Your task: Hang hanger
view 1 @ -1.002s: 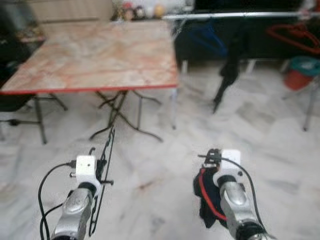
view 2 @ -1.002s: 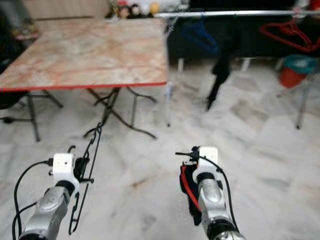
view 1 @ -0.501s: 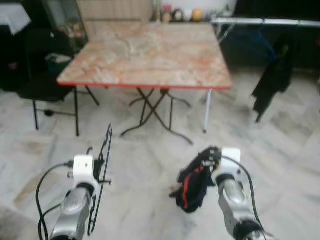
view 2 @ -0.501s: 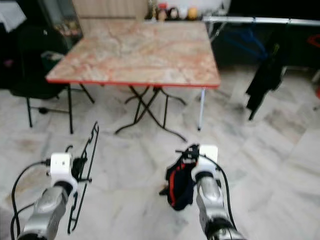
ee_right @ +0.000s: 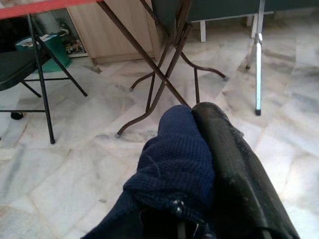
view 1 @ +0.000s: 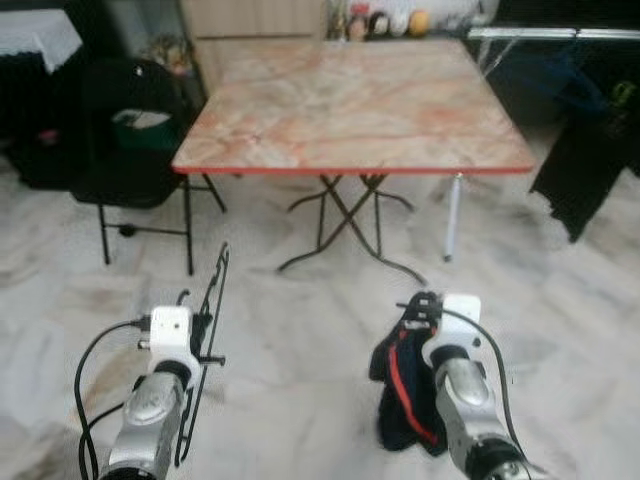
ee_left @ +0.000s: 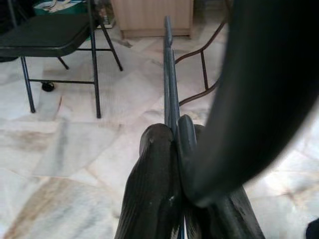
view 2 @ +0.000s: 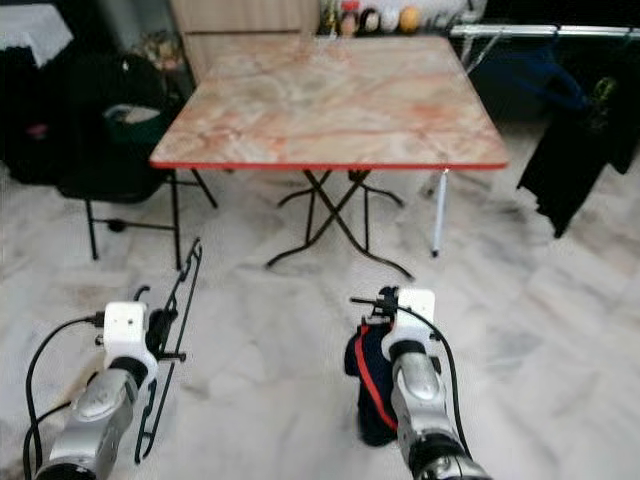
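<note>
Left pincer (ee_left: 172,139) clamps black hanger (view 1: 212,330); right pincer (ee_right: 199,124) grips navy garment (view 1: 405,385); folding table (view 1: 350,110) ahead.

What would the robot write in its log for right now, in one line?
left pincer: shut on black hanger | right pincer: shut on dark garment | ahead: folding table | clothes rail: far right, not reached

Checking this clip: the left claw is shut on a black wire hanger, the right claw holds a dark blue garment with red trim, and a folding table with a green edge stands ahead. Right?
Not quite. The folding table has a red edge, not green, as the left eye view shows. The rest holds: the left claw is shut on the black wire hanger, and the right claw holds the dark blue garment with red trim.
</note>
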`<state>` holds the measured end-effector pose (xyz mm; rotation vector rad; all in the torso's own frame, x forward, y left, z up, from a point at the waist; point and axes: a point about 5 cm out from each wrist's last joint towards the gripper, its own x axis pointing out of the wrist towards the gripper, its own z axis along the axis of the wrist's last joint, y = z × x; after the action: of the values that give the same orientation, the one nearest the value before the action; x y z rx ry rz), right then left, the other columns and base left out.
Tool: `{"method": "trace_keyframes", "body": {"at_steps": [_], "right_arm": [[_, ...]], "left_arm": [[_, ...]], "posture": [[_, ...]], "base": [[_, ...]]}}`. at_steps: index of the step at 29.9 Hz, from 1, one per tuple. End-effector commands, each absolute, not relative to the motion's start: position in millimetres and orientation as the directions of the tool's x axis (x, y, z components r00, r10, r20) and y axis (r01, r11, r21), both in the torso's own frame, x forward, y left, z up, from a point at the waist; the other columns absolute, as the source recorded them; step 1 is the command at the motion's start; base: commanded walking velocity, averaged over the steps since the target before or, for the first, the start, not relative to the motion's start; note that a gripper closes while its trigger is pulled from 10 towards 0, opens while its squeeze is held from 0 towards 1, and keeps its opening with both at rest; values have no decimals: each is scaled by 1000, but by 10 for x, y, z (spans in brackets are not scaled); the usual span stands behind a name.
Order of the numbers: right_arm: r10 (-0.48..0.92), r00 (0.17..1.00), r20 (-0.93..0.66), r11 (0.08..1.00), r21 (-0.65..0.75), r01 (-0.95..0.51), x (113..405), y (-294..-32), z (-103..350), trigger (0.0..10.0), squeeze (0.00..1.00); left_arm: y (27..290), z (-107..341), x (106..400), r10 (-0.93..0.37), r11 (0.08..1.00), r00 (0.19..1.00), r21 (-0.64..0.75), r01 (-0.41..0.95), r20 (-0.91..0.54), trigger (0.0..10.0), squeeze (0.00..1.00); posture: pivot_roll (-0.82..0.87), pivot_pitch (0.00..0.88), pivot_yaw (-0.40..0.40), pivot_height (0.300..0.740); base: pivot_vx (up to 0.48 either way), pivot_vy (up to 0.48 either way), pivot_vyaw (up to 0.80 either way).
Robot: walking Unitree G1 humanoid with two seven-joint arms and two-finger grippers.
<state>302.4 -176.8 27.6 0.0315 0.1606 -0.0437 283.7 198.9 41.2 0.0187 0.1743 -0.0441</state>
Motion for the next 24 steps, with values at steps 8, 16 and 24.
{"method": "trace_keyframes", "body": {"at_steps": [8, 16, 24], "right_arm": [[-40, 990, -137, 998, 36, 45, 3057, -1752, 322, 10000, 0], [-42, 990, -134, 998, 35, 47, 3060, -1756, 326, 10000, 0], [-46, 998, 36, 999, -14, 46, 3177, -1817, 632, 10000, 0]], "left_arm": [[1942, 455, 2835, -77, 997, 988, 1, 78, -136, 10000, 0], [1939, 451, 2832, -81, 997, 987, 3, 82, -141, 10000, 0], [1962, 449, 2815, -76, 997, 988, 18, 79, -134, 10000, 0]], "posture": [[54, 26, 38, 740], [54, 26, 38, 740], [59, 19, 36, 740]], "base": [[0, 0, 0], [0, 0, 0], [0, 0, 0]]}}
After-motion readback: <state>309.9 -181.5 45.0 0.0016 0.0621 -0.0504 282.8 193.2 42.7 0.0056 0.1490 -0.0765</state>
